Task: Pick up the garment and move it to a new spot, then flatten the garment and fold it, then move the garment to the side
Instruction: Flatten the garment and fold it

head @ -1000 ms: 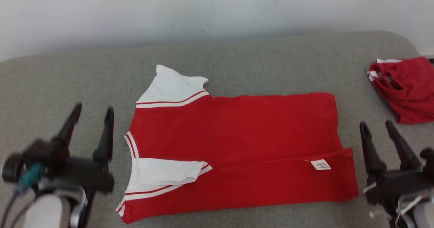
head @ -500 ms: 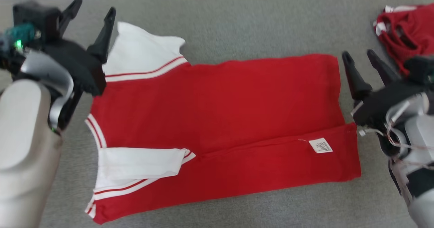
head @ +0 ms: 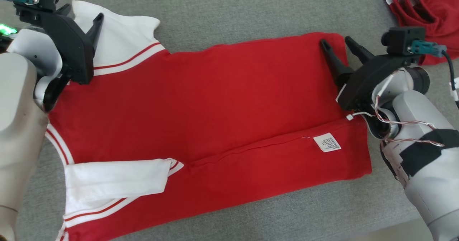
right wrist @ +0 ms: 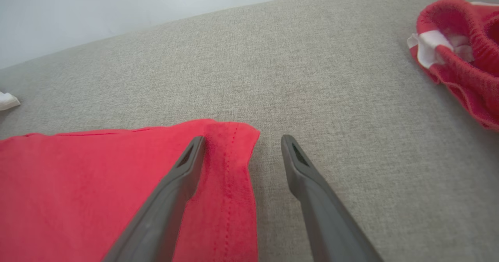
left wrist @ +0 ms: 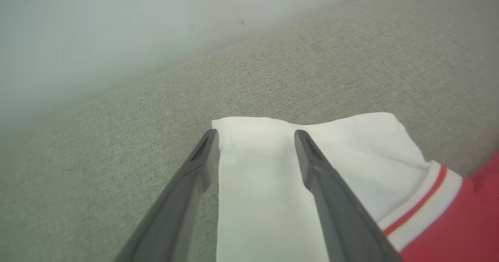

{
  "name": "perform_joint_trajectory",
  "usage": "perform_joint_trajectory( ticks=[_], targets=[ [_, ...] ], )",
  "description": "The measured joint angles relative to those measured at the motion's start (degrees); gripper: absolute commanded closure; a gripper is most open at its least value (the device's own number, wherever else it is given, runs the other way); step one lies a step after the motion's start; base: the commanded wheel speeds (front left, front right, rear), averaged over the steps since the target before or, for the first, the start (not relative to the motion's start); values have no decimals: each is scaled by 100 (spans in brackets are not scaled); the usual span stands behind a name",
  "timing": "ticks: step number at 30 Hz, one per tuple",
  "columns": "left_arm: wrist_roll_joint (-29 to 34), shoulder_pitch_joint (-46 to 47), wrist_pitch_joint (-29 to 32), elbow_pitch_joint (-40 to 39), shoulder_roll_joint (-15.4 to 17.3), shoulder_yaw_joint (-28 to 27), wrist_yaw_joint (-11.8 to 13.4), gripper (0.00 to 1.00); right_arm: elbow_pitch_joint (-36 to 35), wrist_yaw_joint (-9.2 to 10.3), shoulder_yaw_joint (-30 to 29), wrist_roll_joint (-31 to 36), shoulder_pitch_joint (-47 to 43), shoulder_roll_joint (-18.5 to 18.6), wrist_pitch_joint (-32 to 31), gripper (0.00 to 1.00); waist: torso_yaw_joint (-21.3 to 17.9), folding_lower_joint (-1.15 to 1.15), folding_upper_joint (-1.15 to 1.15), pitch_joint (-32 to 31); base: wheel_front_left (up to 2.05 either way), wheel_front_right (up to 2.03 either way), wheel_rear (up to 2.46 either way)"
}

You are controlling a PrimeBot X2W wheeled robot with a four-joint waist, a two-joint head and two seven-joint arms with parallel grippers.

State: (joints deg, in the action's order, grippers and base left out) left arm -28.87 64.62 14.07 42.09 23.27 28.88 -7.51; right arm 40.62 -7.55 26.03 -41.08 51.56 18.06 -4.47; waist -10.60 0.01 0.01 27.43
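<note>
Head view: garment (head: 222, 101) flat on grey cushion (head: 229, 11), long axis running left to right. Left end effector (head: 83, 11) released, jaws astride far white sleeve (left wrist: 257, 164); right end effector (head: 335, 40) released, astride far hem corner (right wrist: 230, 137). Far edge directly under both; each arm nearest its own end.

Plain indoor room, perhaps a home: a grey upholstered cushion (right wrist: 273, 59) with a red shirt (head: 215, 101) spread on it, a bare pale wall (right wrist: 78, 4) just behind it.
</note>
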Motion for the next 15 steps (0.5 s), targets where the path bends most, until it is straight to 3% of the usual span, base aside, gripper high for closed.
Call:
perform_joint_trajectory(
  ticks=[8,15],
  targets=[
    [5,387,-53,739,112,240,0,0,338,0,492,-376,419,-122,98,0,-160,-1,0,153,0,0,0],
    [-135,664,-100,1270,23,271,1,0,524,0,893,-675,651,-131,152,0,-264,0,0,305,0,0,0]
  ],
)
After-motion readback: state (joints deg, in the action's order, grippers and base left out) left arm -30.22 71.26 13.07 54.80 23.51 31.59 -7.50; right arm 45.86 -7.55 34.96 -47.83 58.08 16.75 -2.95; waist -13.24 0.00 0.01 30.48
